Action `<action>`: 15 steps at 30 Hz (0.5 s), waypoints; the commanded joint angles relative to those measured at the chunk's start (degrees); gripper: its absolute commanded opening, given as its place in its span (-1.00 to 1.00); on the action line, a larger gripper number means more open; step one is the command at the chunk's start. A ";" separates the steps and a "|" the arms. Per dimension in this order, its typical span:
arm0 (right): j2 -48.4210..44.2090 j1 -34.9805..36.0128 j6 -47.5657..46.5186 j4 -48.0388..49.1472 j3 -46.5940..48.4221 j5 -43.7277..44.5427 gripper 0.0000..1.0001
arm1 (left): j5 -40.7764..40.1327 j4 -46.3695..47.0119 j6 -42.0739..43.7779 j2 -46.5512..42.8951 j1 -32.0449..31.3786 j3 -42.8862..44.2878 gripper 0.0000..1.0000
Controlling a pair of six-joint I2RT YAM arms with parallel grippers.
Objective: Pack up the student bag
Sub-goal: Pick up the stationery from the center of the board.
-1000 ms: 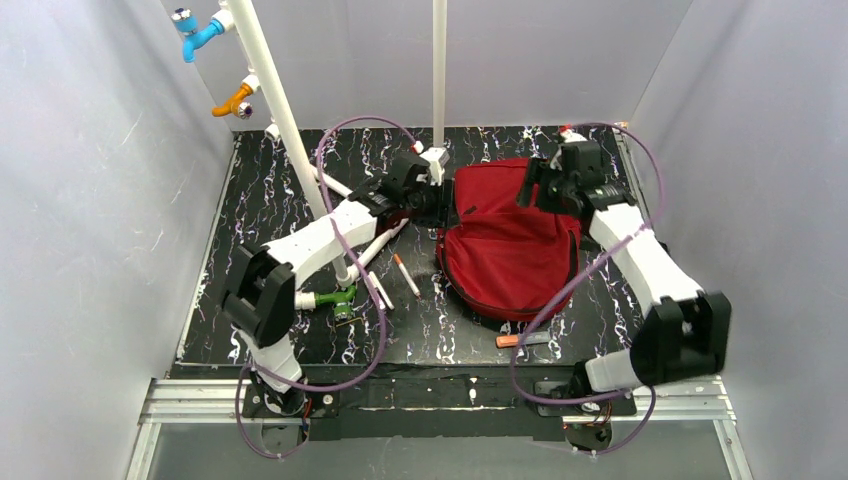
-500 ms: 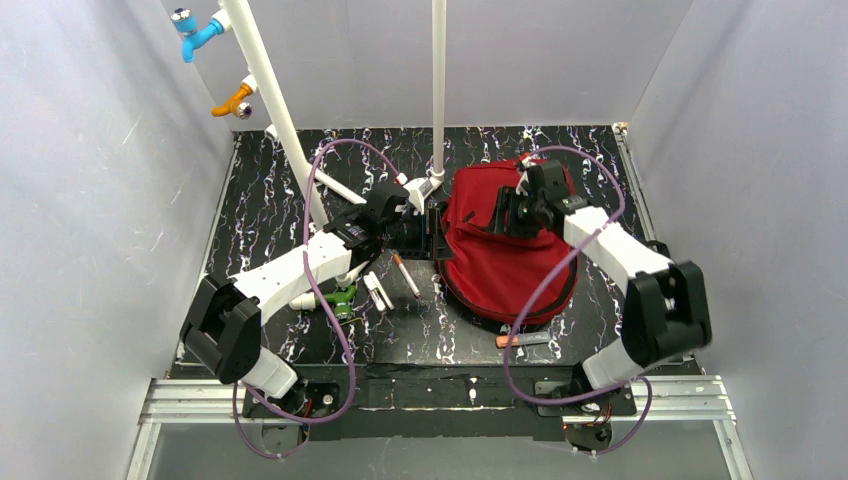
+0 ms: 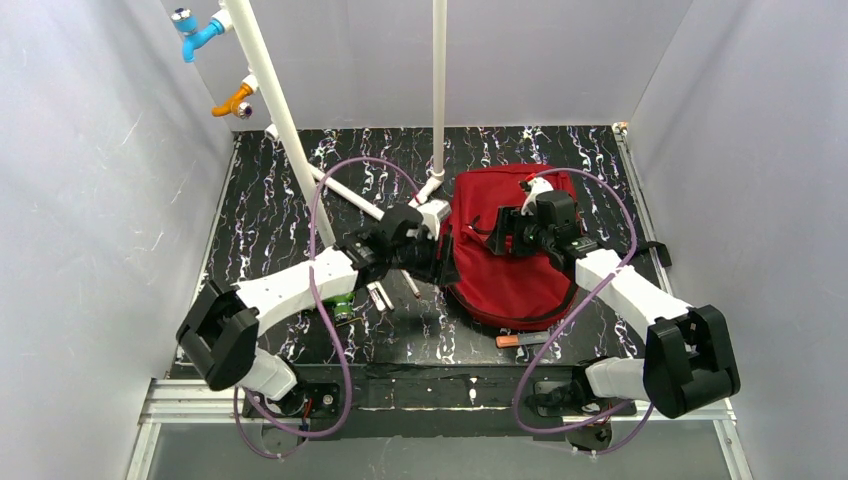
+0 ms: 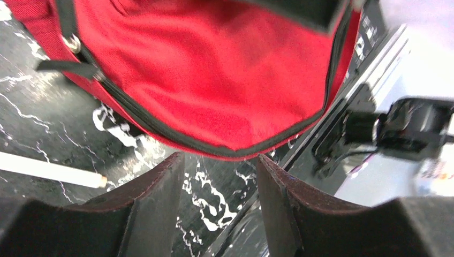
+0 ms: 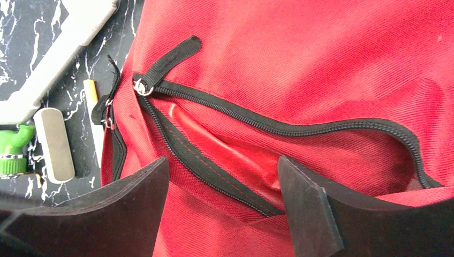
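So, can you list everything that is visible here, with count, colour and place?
bag: 1, dark red, black zips, right of table's middle
pen: 1, white, orange tip, on table left of bag
block: 1, white, beside pen
fitting: 1, green, left of block
marker: 1, orange and grey, on table in front of bag
pipes: several, white, far side of table
taps: 2, blue and orange, on slanted pipe
table: 1, black, white veins
cables: 2, purple, one along each arm
arms: 2, white and black, reaching from near edge toward bag
left hand: 1, black, open, at bag's left edge
right hand: 1, black, open, above bag's pocket zip
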 commanded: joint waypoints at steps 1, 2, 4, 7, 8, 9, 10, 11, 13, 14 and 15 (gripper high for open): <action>-0.77 -0.29 -2.35 -3.73 2.23 3.32 0.67 | -8.70 0.37 9.98 -7.13 -5.19 -5.04 0.00; -0.57 -0.25 -2.35 -6.61 4.43 3.19 0.67 | -11.59 0.00 10.48 -8.07 -6.11 -6.63 -0.01; -0.90 -0.05 -2.86 -10.09 7.49 2.00 0.76 | -18.17 -1.55 10.34 -9.88 -6.88 -9.70 -0.09; -3.21 3.80 -3.71 -11.98 9.60 3.93 0.97 | -27.99 -7.00 6.82 -14.04 -7.02 -13.20 -0.18; -3.92 5.76 -3.67 -11.68 9.47 4.86 0.97 | -29.52 -6.70 6.22 -16.98 -7.24 -15.35 -0.18; -4.49 7.86 -3.34 -11.40 9.47 5.71 0.97 | -30.49 -5.53 5.94 -20.27 -7.44 -17.63 -0.17; -4.73 10.83 -3.13 -11.20 9.61 7.36 0.97 | -30.76 -4.10 5.75 -23.51 -7.54 -19.95 -0.12; -4.82 13.27 -3.02 -11.14 10.06 9.93 0.97 | -30.58 -2.79 5.76 -26.75 -7.52 -21.88 -0.08; -4.41 19.04 -3.29 -10.05 10.84 15.28 0.97 | -29.23 -1.27 6.46 -32.71 -7.66 -24.65 0.05; -3.80 21.72 -3.58 -8.90 11.05 17.62 0.97 | -27.96 -0.50 6.87 -35.45 -7.74 -25.85 0.11; -2.87 24.15 -3.83 -7.73 11.34 19.47 0.97 | -26.91 0.25 7.09 -38.18 -7.76 -27.56 0.17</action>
